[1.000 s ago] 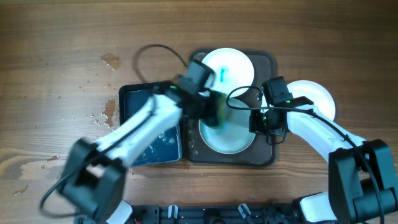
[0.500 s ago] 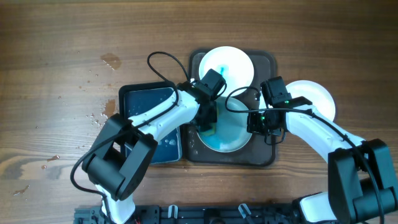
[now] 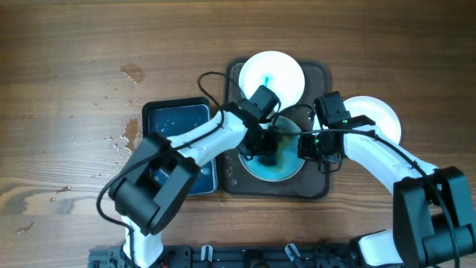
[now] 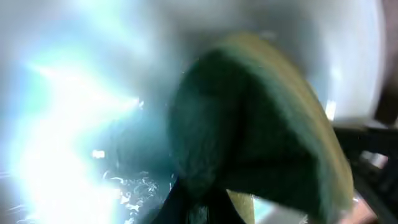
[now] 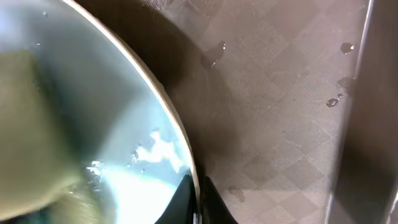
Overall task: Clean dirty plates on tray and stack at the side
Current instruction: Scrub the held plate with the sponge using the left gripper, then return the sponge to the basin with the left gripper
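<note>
Plates [image 3: 273, 74], three, two on the tray [image 3: 282, 189], one beside it, one sponge [image 4: 249, 137]

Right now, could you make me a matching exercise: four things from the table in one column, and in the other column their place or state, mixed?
1 sponge
2 far plate
3 rightmost plate
4 blue tray

A plain white, outside both trays
B blue streak at its centre
C holds water, left of the brown tray
D on the near plate

Pairs: 1-D, 2-B, 3-A, 4-C
</note>
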Motion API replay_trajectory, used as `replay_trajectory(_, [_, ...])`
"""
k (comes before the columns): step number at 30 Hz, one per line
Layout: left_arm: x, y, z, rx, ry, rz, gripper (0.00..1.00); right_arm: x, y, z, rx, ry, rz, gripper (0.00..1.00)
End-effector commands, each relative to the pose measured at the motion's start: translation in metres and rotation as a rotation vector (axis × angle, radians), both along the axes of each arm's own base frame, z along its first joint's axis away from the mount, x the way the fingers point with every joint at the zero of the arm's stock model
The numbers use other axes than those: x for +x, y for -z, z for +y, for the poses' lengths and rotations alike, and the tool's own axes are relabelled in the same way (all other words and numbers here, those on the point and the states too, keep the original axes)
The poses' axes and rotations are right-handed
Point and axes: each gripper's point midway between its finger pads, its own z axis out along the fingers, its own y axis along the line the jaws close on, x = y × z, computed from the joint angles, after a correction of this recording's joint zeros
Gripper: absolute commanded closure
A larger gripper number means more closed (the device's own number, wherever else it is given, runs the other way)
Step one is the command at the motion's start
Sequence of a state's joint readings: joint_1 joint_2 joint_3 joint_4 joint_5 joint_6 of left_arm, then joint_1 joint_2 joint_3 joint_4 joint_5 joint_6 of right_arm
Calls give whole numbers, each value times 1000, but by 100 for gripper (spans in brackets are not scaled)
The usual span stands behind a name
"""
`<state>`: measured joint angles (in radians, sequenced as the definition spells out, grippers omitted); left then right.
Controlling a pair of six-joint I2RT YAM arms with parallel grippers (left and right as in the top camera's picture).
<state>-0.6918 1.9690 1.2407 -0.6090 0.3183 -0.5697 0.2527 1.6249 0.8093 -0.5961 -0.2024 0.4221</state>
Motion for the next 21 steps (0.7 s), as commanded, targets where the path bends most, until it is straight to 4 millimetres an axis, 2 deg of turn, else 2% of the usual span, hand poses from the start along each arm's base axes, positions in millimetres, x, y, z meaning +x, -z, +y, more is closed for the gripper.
replay_trajectory(1, [34, 11, 92, 374, -126, -164, 96, -9, 10, -10, -55, 1, 32, 96])
replay_trajectory(3, [31, 5, 87, 342, -123, -154, 96, -9, 10, -10, -55, 1, 32, 96])
replay_trajectory(5, [14, -7, 55, 138, -93, -41, 96, -10, 10, -10, -55, 0, 34, 96])
replay_trajectory(7, [12, -27, 46, 39, -107, -14, 96, -11, 10, -10, -56, 0, 36, 95])
replay_trajectory(9, [13, -69, 54, -19, -132, -60, 96, -12, 11, -11, -58, 0, 44, 96])
replay_trajectory(10, [14, -98, 73, -19, -166, -116, 96, -13, 11, -11, -58, 0, 46, 96])
replay_trajectory(11, [17, -112, 92, 11, -206, -155, 96, -13, 11, -11, -58, 0, 46, 96])
replay_trajectory(12, [21, -128, 132, 97, -291, -213, 96, -13, 11, -11, -58, 0, 44, 96])
replay_trajectory(13, [19, -131, 170, 204, -360, -223, 96, -12, 11, -11, -58, 0, 43, 96])
replay_trajectory(14, [15, -125, 202, 303, -419, -195, 96, -11, 11, -10, -58, -16, 34, 96])
replay_trajectory(15, [11, -109, 225, 349, -471, -158, 96, -4, 10, -8, -56, -68, -7, 96])
replay_trajectory(17, [3, -74, 248, 369, -535, -117, 96, 7, 8, -6, -57, -127, -65, 96])
replay_trajectory(19, [-8, -39, 260, 355, -582, -80, 96, 11, 6, -4, -49, -122, -82, 96])
replay_trajectory(20, [-14, -32, 262, 342, -595, -53, 96, 8, 1, -5, -52, -105, -55, 95])
replay_trajectory(21, [-15, -33, 261, 315, -603, -37, 94, 7, -8, -8, -65, -93, -44, 96])
